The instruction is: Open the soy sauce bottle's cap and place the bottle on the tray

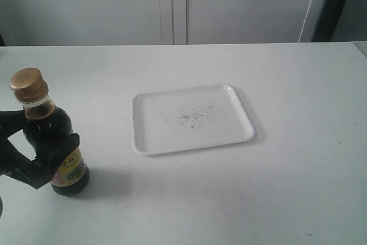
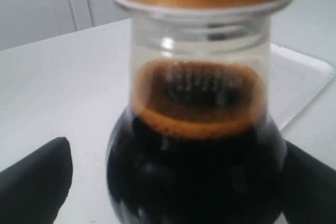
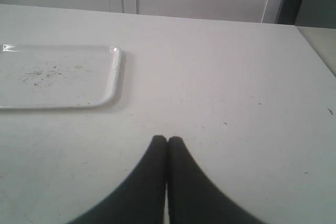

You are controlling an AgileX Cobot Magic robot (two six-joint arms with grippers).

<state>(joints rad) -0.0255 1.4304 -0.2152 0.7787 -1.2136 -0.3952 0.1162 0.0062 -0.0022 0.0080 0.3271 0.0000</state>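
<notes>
The soy sauce bottle (image 1: 50, 121) stands upright on the white table (image 1: 287, 187), well apart from the tray (image 1: 223, 127), off the tray's left short side in the exterior view and nearer the camera than the tray; it is not on the tray; its cap (image 1: 28, 84) sits closed on the neck. The left gripper (image 1: 46, 137) is spread wide around the bottle's dark body; one black finger (image 2: 37, 182) shows a clear strip of table between itself and the glass, the other finger (image 2: 310, 182) sits just beside the glass on the opposite side, and I cannot tell whether it touches. The tray lies flat with dark speckles at its centre. The right gripper (image 3: 167, 142) hangs over bare table well away from the tray, its fingertips pressed together with nothing between them; it is apart from the tray's rim.
</notes>
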